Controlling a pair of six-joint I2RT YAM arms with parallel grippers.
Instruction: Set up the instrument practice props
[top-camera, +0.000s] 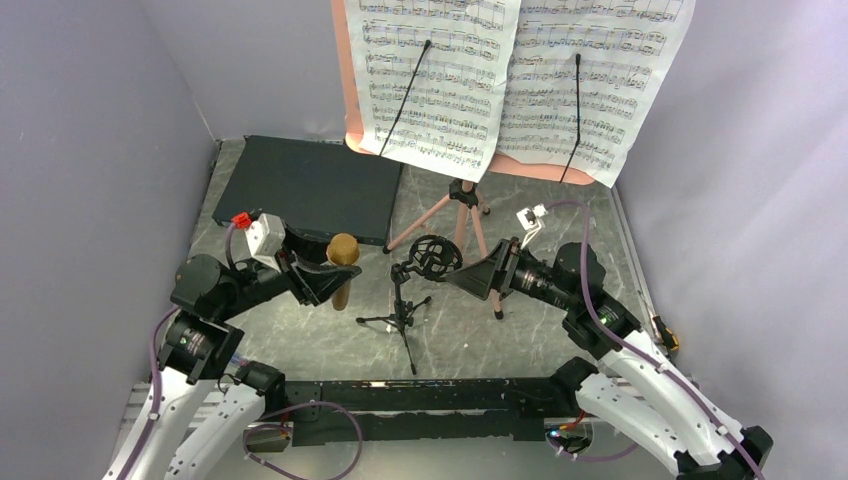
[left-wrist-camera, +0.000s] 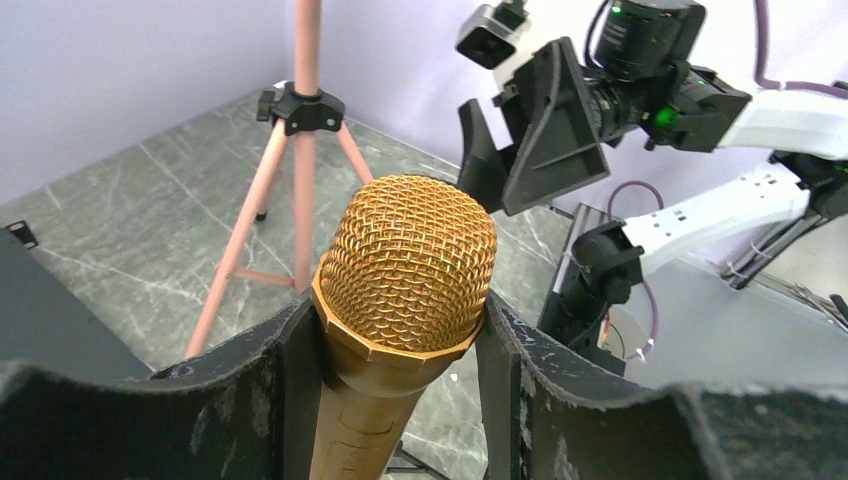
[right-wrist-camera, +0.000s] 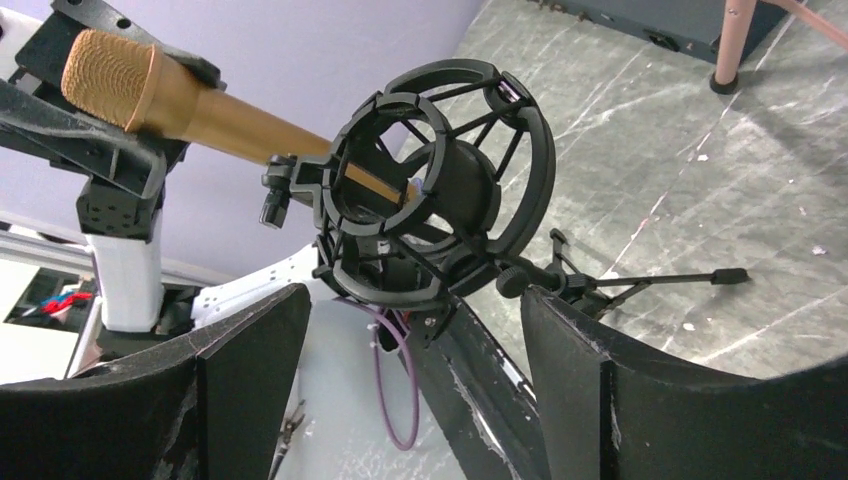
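Note:
My left gripper (top-camera: 335, 275) is shut on the gold microphone (top-camera: 343, 262), holding it upright left of the small black mic stand (top-camera: 405, 310). In the left wrist view the jaws clamp the microphone (left-wrist-camera: 405, 270) just under its mesh head. The stand's ring mount (top-camera: 433, 257) sits empty. My right gripper (top-camera: 470, 272) is open just right of the ring mount (right-wrist-camera: 435, 185), not touching it; in the right wrist view the microphone (right-wrist-camera: 160, 90) shows beyond the ring. The pink-copper music stand (top-camera: 455, 215) holds two sheet-music pages (top-camera: 440, 80) (top-camera: 590, 80) at the back.
A flat black box (top-camera: 305, 188) lies at the back left. Pale lavender walls close in on both sides. The music stand's tripod legs (left-wrist-camera: 300, 190) spread just behind the mic stand. A black rail (top-camera: 420, 395) runs along the near edge.

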